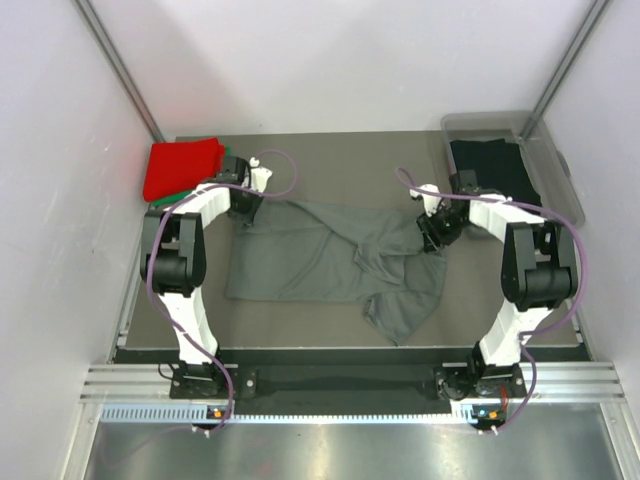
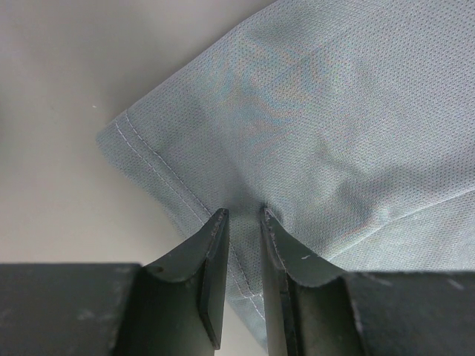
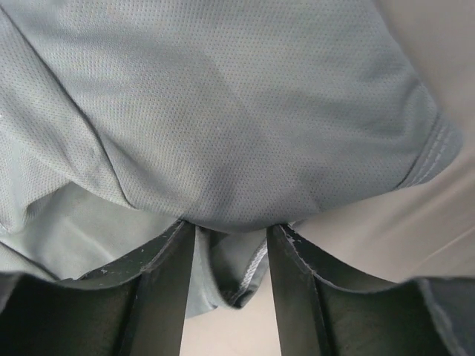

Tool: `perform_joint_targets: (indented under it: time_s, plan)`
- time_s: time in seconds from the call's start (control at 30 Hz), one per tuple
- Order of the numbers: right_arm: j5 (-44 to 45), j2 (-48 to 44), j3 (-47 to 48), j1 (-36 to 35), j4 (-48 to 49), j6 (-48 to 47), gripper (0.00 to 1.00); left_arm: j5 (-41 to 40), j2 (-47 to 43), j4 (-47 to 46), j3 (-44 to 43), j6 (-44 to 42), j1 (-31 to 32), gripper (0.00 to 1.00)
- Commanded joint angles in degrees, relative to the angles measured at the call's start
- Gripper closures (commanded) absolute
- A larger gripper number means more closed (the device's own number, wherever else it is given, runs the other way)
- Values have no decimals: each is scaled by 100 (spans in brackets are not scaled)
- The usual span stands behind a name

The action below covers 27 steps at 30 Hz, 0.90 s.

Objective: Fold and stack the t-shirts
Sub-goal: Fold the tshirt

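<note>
The dark grey t-shirt (image 1: 320, 255) lies spread across the mat, its right part crumpled. My left gripper (image 1: 248, 212) stands on its top left corner. In the left wrist view (image 2: 243, 215) the jaws are a narrow gap apart, tips pressed on the cloth (image 2: 326, 126), and the hem runs flat between them. My right gripper (image 1: 432, 238) is at the shirt's right end. In the right wrist view (image 3: 230, 226) it is open, with a loose fold of the shirt (image 3: 237, 111) hanging between the fingers. The red t-shirt (image 1: 180, 168) lies folded on the green one (image 1: 172, 200) at the back left.
A clear plastic tub (image 1: 555, 180) at the back right holds the black t-shirt (image 1: 490, 165). White walls close in on both sides. The mat's front edge runs just before the arm bases.
</note>
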<state>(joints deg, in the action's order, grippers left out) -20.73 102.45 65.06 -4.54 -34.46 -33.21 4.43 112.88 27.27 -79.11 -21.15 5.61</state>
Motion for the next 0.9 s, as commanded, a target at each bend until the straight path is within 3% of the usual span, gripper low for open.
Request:
perform_joint_targets:
  time_s: [0.0, 0.5, 0.7, 0.87]
  plan:
    - [-352, 99, 297, 128, 26, 25, 57, 32, 23, -2, -166, 67, 11, 72]
    - [-845, -147, 350, 181, 9, -1, 57, 58, 24, -37, -34, 102, 2, 72]
    - [-933, -24, 403, 181, 140, 95, 71, 67, -12, -63, 45, 111, 11, 72]
    - [-871, 20, 499, 207, 457, 245, 88, -29, 94, -38, -8, 102, 2, 74]
